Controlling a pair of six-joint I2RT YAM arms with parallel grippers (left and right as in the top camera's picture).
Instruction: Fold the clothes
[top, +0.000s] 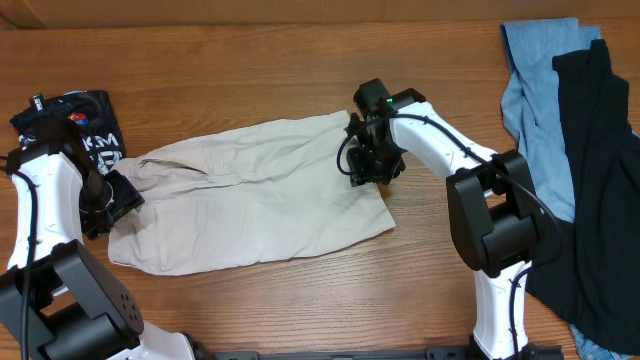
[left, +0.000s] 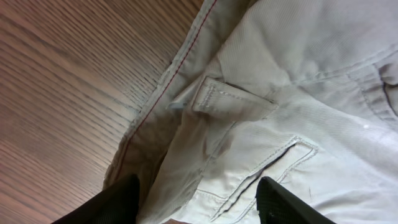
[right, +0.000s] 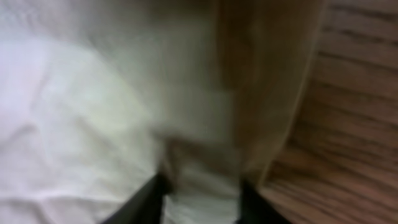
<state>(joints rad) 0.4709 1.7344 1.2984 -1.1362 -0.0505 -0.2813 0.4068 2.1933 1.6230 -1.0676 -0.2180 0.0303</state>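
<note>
Shorts (top: 255, 195) seemingly pinched within right gripper (right: 202, 200).

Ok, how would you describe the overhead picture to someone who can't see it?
Pale beige shorts lie spread across a wooden table, the left tool at their left edge and the right tool at their upper right edge. A light blue garment and a black garment lie at the right, a dark printed shirt at top left.
</note>
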